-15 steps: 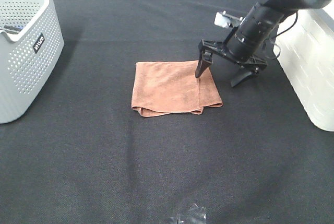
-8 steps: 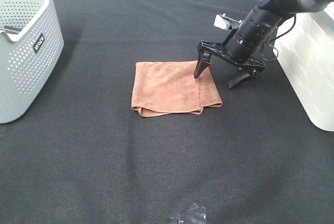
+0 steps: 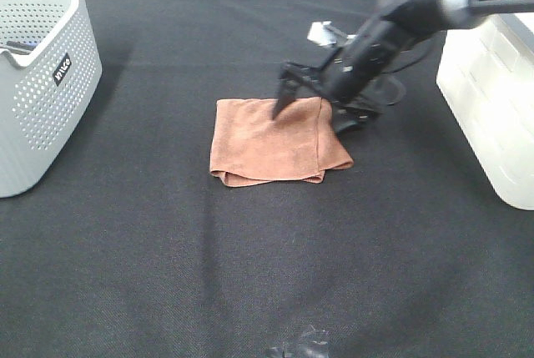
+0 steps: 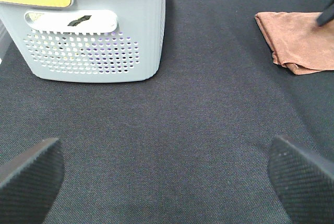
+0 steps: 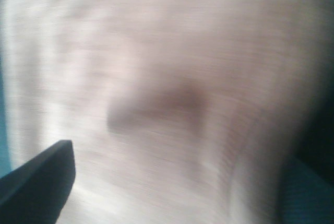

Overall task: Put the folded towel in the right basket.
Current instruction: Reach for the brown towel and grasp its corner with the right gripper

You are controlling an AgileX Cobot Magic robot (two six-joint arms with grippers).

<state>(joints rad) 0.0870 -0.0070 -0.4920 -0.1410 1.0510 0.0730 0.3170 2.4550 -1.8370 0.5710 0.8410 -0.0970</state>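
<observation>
The folded brown towel (image 3: pixel 267 143) lies flat on the black cloth near the middle. My right gripper (image 3: pixel 313 110) is open and low over the towel's far right corner. One finger (image 3: pixel 279 101) is on the towel's far edge, the other is just off its right side. The right wrist view is blurred and filled by the towel (image 5: pixel 156 93), with one finger (image 5: pixel 36 182) showing. The white right basket (image 3: pixel 492 108) stands at the right edge. My left gripper (image 4: pixel 167 182) is open and empty, far from the towel (image 4: pixel 300 38).
A grey perforated basket (image 3: pixel 42 74) holding some items stands at the far left and also shows in the left wrist view (image 4: pixel 104 41). A dark part (image 3: pixel 300 345) shows at the bottom edge of the exterior view. The surface is black cloth.
My right gripper has swung left, from the towel's right edge to over its far right corner, still open. The towel has not moved.
</observation>
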